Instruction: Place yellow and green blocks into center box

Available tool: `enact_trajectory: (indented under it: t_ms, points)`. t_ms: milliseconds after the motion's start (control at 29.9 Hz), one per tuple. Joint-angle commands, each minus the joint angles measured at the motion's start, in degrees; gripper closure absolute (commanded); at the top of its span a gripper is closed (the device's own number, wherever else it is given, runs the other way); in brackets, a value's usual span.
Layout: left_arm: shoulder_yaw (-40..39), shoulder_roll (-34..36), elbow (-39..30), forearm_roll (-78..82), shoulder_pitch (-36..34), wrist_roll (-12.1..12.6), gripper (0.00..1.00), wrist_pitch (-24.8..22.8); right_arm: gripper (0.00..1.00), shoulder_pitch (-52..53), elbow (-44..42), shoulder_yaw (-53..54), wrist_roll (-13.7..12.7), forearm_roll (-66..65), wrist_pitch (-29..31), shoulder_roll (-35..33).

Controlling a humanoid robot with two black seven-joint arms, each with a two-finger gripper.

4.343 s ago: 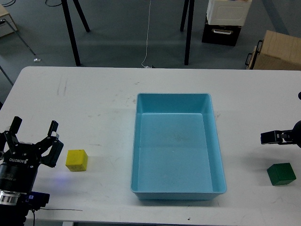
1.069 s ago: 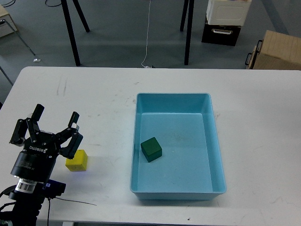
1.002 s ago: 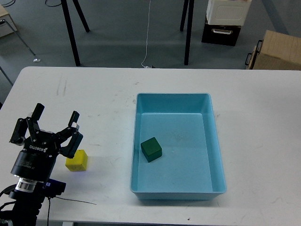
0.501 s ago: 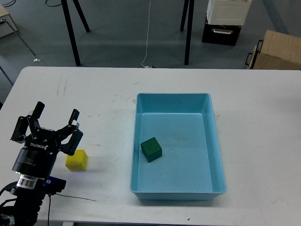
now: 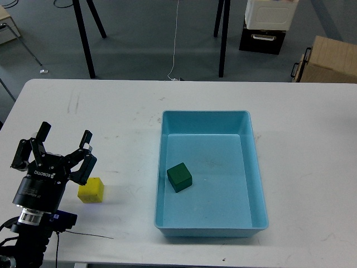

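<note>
The dark green block [image 5: 179,177] lies inside the light-blue tray [image 5: 256,167], near its left wall. The yellow block [image 5: 91,190] sits on the white table to the left of the tray. My left gripper [image 5: 53,149] is open and empty, with its fingers spread, just left of and above the yellow block and partly overlapping its upper left corner in the view. My right gripper is out of view.
The white table [image 5: 312,139] reaches to all sides of the tray. Beyond its far edge stand black stand legs [image 5: 85,39], a white-and-black crate [image 5: 268,25] and a brown wooden cabinet [image 5: 329,61]. A thin cable [image 5: 83,237] lies near the front left edge.
Since the oldest frame the green block has gone from the table at the right into the tray and the right arm has left the view. My left gripper has shifted to the right.
</note>
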Motion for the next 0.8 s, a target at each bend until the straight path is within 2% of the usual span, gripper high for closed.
enact_trajectory:
  t_ms: [0, 100, 200, 334, 468, 635, 768]
  points:
    - [0.1, 0.0, 0.3, 0.1, -0.3, 0.1, 0.00, 0.0, 0.00, 0.1, 2.0, 0.6, 0.5, 0.4, 0.0, 2.6]
    - [0.1, 0.0, 0.4, 0.1, -0.7, 0.1, 0.00, 0.0, 0.00, 0.0, 0.1, 1.7, 2.5, 0.3, 0.0, 9.7]
    - [0.1, 0.0, 1.0, 0.1, -0.9, 0.2, 0.00, 0.0, 0.00, -0.3, -4.3, 4.8, 2.7, 0.4, 0.0, 14.0]
    - [0.1, 0.1, 1.3, 0.1, -1.2, 0.3, 0.00, 0.0, 0.00, -4.1, -6.2, 12.7, 2.7, 0.3, 0.0, 16.5]
    - [0.2, 0.0, 1.3, 0.1, -1.9, 0.2, 0.00, 0.0, 0.00, -15.9, -4.6, 25.2, 2.6, 0.4, 0.0, 16.2]
    - [0.2, 0.1, 1.2, 0.2, -2.4, 0.1, 0.00, 0.0, 0.00, -41.2, 10.1, 41.8, 2.6, 0.3, 0.0, 15.7]
    - [0.0, 0.2, 1.0, 0.2, -2.8, 0.0, 0.00, 0.0, 0.00, -61.9, 25.1, 51.6, 2.5, 0.2, 0.0, 19.0]
